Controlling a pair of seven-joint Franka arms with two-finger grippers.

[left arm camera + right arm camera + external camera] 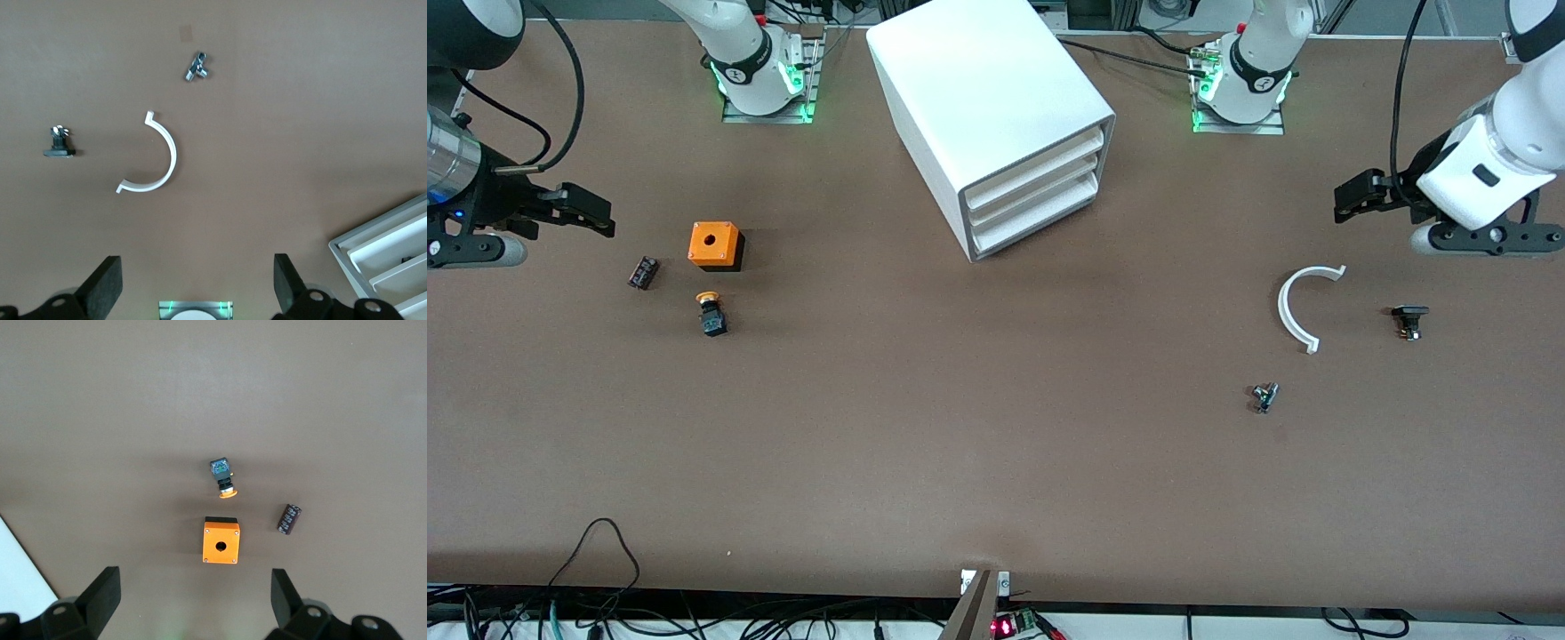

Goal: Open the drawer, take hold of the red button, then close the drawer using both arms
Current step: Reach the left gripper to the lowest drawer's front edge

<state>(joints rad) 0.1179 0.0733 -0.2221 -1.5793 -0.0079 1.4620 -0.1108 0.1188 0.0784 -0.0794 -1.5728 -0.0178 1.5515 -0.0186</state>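
Observation:
The white cabinet [996,98] stands at the middle of the table near the robots' bases. Its three flat white drawers [1040,191] are all shut; they also show in the left wrist view [393,253]. The red-capped button is hidden. My left gripper [1352,200] hangs open and empty over the table at the left arm's end, its fingers [103,283] wide apart. My right gripper [591,213] hangs open and empty over the right arm's end, its fingers [103,593] wide apart.
An orange box with a round hole [715,244], a button with an orange-yellow cap [711,316] and a small black cylinder [643,271] lie toward the right arm's end. A white arc [1294,307], a black knob piece [1409,318] and a small metal part [1264,396] lie toward the left arm's end.

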